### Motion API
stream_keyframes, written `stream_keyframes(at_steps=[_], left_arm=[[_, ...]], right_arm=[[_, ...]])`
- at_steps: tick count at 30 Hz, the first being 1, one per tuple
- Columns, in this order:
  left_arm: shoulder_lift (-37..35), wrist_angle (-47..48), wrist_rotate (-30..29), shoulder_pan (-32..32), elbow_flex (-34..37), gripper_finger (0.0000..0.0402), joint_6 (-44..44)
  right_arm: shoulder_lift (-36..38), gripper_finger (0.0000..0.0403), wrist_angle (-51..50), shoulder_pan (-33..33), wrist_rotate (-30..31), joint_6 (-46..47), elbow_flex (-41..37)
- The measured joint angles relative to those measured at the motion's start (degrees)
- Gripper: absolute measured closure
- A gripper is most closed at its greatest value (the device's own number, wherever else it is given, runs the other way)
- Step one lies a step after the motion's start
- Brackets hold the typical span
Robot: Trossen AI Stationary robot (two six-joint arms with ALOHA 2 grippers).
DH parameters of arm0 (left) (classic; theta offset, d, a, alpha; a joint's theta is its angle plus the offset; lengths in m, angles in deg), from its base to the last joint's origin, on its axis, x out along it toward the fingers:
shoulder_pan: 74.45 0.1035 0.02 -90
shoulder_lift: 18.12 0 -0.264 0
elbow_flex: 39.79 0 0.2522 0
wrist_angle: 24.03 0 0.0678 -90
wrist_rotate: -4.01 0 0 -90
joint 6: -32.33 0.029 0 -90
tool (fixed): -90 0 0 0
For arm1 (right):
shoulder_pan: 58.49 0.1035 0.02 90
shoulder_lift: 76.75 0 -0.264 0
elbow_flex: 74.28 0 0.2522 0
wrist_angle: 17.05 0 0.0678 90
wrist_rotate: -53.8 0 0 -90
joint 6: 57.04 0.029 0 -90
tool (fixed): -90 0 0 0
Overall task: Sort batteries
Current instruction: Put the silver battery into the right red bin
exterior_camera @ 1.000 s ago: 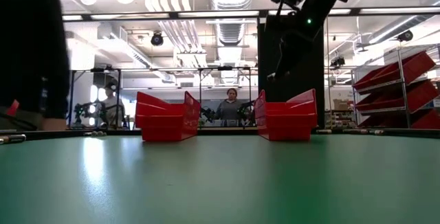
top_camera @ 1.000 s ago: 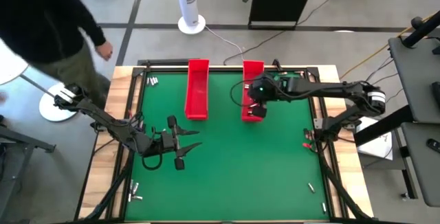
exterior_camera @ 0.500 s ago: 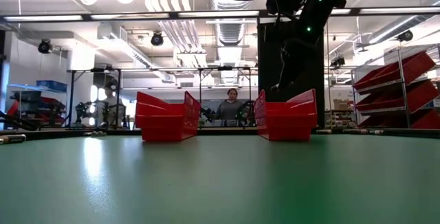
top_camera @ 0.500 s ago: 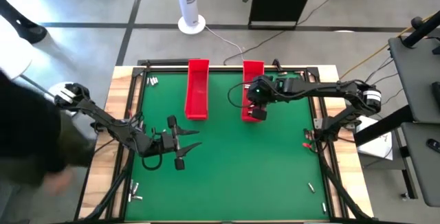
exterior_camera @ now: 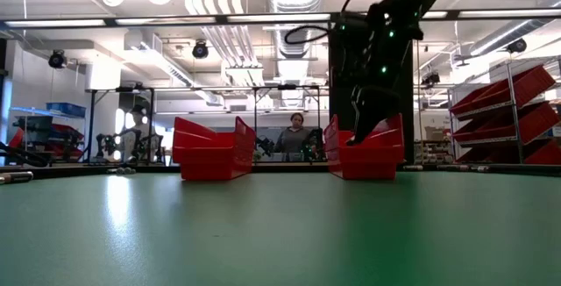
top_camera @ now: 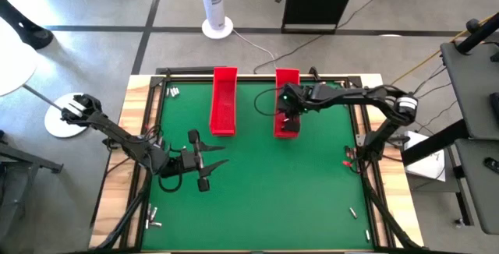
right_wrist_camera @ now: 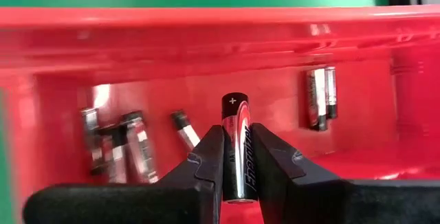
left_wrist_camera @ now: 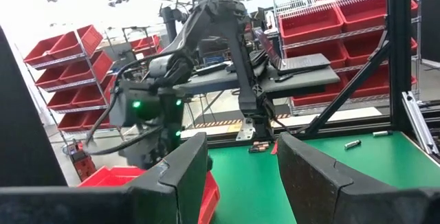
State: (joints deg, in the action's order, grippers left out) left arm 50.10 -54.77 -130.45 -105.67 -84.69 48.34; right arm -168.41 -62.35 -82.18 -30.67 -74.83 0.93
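Two long red trays stand side by side at the table's far side: the left tray (top_camera: 224, 102) and the right tray (top_camera: 286, 90). My right gripper (top_camera: 289, 121) (right_wrist_camera: 236, 132) slants down into the right tray's near end, shut on a black-and-silver battery (right_wrist_camera: 234, 122). Several more batteries (right_wrist_camera: 124, 148) lie on that tray's floor. In the low view my right gripper (exterior_camera: 358, 135) dips behind the tray's wall (exterior_camera: 372, 159). My left gripper (top_camera: 217, 159) (left_wrist_camera: 240, 162) hovers open and level over the green mat at the near left, with nothing between its fingers. My right gripper pinches the battery's round body (right_wrist_camera: 234, 157) between its two fingers (right_wrist_camera: 206, 163). The battery lies along the fingers, and its plus end (right_wrist_camera: 233, 101) sticks out past the fingertips toward the tray's floor. The fingers slant down from above.
Loose batteries lie on the table's border: at the far left corner (top_camera: 171, 92), the near left (top_camera: 152, 223), the right edge (top_camera: 348, 163) and the near right (top_camera: 352, 213). The green mat (top_camera: 273, 192) lies between the arms. A white fan (top_camera: 216, 5) stands beyond the table.
My right gripper has sunk with the battery into the right tray's near end, tipping a little steeper. A person at the table's left has gone out of view.
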Motion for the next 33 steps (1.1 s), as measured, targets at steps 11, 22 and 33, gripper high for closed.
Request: stream_keyframes(at_steps=[11, 22, 33], left_arm=[[-0.02, -0.03, 0.00, 0.00, 0.01, 0.0244, 0.02], [-0.07, 0.96, 0.00, 0.00, 0.00, 0.0244, 0.02], [-0.07, 0.94, 0.00, 0.00, 0.00, 0.0244, 0.96]], right_arm=[[-8.11, 0.0355, 1.20, -4.16, -1.45, -6.20, 5.94], [-14.90, 0.0355, -3.82, -7.94, -4.53, -8.34, 11.53], [-15.40, 0.0353, -3.25, -10.53, -6.56, -11.79, 11.57]])
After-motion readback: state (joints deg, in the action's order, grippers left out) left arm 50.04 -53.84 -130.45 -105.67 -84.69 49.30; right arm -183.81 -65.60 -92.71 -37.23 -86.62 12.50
